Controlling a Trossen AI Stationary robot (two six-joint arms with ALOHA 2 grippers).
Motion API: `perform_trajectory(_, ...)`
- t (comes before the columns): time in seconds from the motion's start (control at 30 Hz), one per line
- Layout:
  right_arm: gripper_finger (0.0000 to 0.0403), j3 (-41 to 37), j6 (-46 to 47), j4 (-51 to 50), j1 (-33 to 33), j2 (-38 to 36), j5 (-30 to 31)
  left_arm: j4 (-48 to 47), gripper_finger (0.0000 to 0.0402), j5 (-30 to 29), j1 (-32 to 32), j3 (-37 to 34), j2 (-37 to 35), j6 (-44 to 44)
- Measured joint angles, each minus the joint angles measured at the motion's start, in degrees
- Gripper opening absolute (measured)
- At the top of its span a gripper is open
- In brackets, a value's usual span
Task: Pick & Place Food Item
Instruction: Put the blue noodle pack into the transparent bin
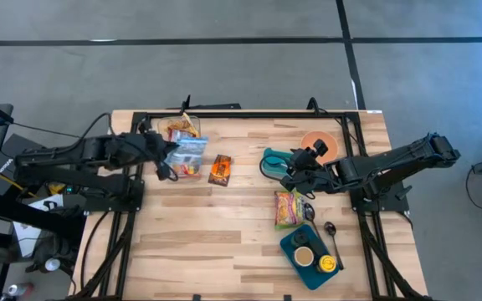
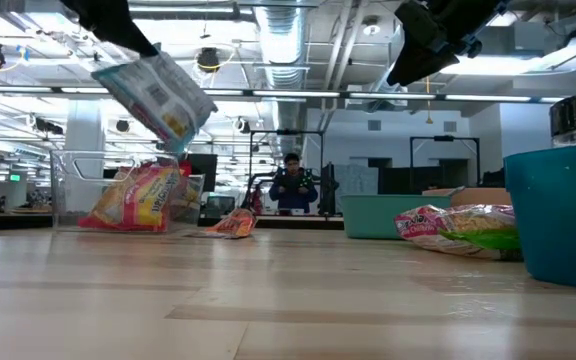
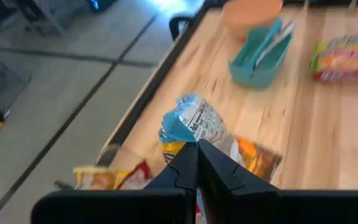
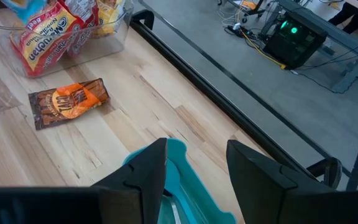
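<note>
My left gripper (image 1: 171, 152) is shut on a blue-and-white snack bag (image 1: 191, 155), held up in the air near the table's far left, beside a clear bin (image 1: 181, 127) that holds other snack packs. An orange-brown snack pack (image 1: 219, 170) lies flat on the wood to the bin's right. My right gripper (image 1: 294, 170) hangs open, well above a teal tray (image 1: 273, 162) at the far right. The tray shows below and between its fingers (image 4: 148, 171), which touch nothing. My left gripper pinches the snack bag between its two shut fingers (image 3: 188, 163) at one crumpled end (image 3: 194, 138). The fingers come from the table's left, slanting down. The bag (image 2: 158, 95) hangs tilted off the fingertips, lifted clear of the table and higher than the bin.
An orange bowl (image 1: 319, 140) stands behind the teal tray. A noodle pack (image 1: 289, 209) lies at the right centre. Near the front right, a teal container (image 1: 301, 267) holds cups, with a spoon (image 1: 330, 231) beside it. Bare wood spans the table's middle and near left.
</note>
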Motion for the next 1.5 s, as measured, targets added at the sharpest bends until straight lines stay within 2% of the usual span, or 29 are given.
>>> perform_trajectory(0.37,0.0161,0.0,0.0,0.1,0.0,0.0,0.0,-12.9,0.0000,0.2,5.5,6.7,8.5,0.2)
perform_trajectory(0.67,0.0161,0.0,0.0,0.0,0.0,0.0,0.0,-19.2,0.0000,5.5,5.7,11.0,12.1,0.6)
perform_trajectory(0.83,0.0161,0.0,0.0,0.1,0.0,0.0,0.0,-20.5,0.0000,9.7,5.5,11.1,12.1,5.2)
perform_trajectory(1.27,0.0161,0.0,0.0,0.3,0.0,0.0,0.0,-23.1,0.0000,9.7,5.5,11.0,12.8,22.6)
perform_trajectory(1.4,0.0161,0.0,0.0,0.3,0.0,0.0,0.0,-23.7,0.0000,10.2,5.5,11.0,13.7,23.4)
perform_trajectory(1.5,0.0161,0.0,0.0,0.3,0.0,0.0,0.0,-24.2,0.0000,13.1,5.5,11.1,14.3,24.2)
